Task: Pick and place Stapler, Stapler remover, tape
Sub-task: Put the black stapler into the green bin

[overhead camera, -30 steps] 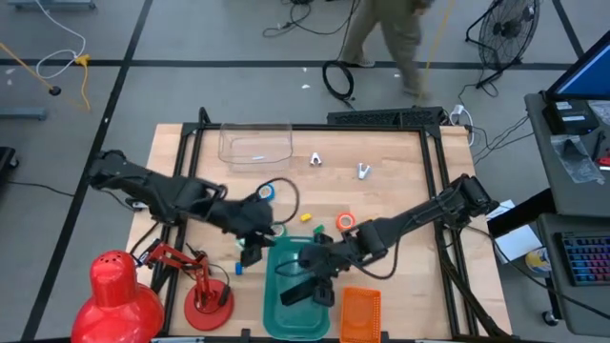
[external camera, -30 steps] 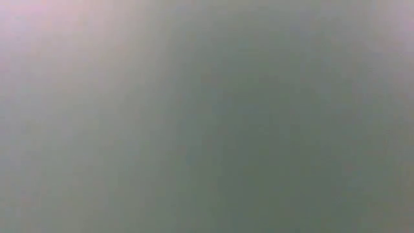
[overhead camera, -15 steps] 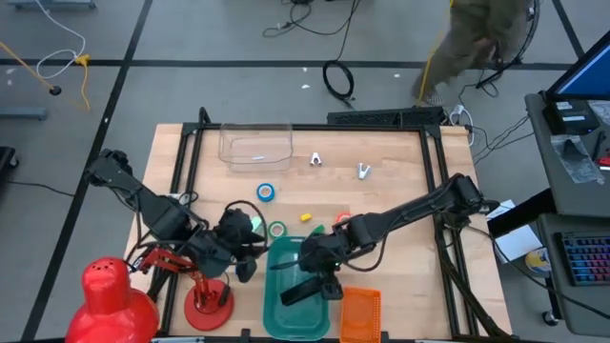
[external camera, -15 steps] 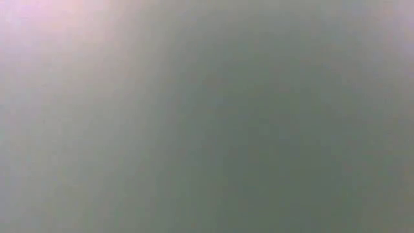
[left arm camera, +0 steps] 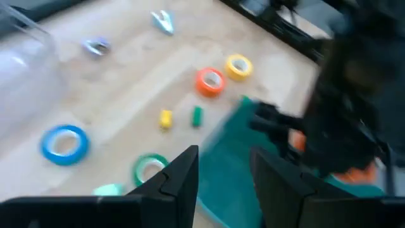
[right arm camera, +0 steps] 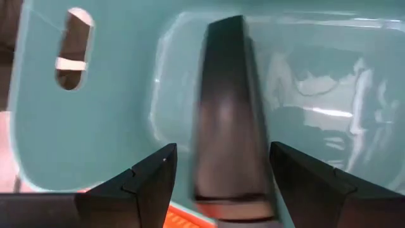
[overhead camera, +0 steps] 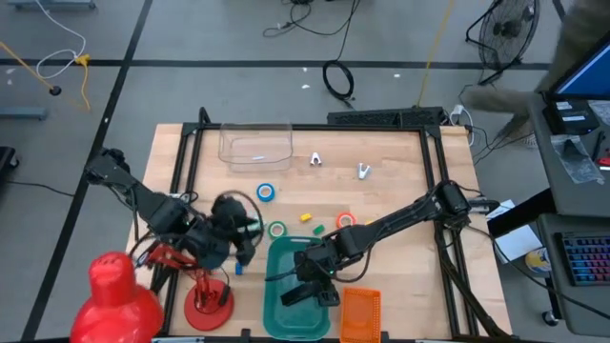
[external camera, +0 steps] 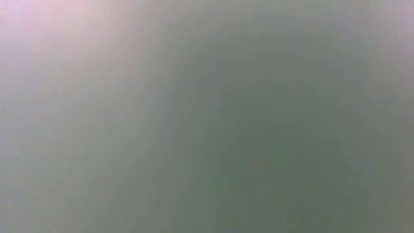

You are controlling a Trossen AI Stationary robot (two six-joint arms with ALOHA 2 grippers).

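Evidently the stapler step is ending: the desk (overhead camera: pixel 400 191) carries, at about six o'clock on its top, a teal tray (overhead camera: pixel 276 310), and the black stapler (right arm camera: pixel 229 114) is still up above the tray's floor. The right end effector (overhead camera: pixel 310 279) hangs directly above the tray, its fingers partly open on either side of the stapler, so I judge the stapler as not yet placed. An orange basket (overhead camera: pixel 360 314) sits just beside the tray at its three o'clock side.

The left end effector (overhead camera: pixel 240 250) sits at the tray's nine o'clock side, next to a red desk lamp (overhead camera: pixel 119 295); its fingers stand partly apart with nothing between them (the wrist view shows the teal tray in the gap).

What remains looks like the tape and the stapler remover. The blue tape (overhead camera: pixel 266 192) lies at eleven o'clock from the tray, the green tape (overhead camera: pixel 276 230) just off the tray's far rim, the orange tape (overhead camera: pixel 344 221) at one o'clock, and the yellow tape (left arm camera: pixel 238 66) just beside the orange one. A small metal piece (overhead camera: pixel 363 171) farther back at one o'clock may be the remover; I cannot tell.

The next move, as I judge it, calls for the right end effector to set the stapler down on the tray's floor and rise clear without dragging it, then go to the nearest roll, with one finger through the ring.
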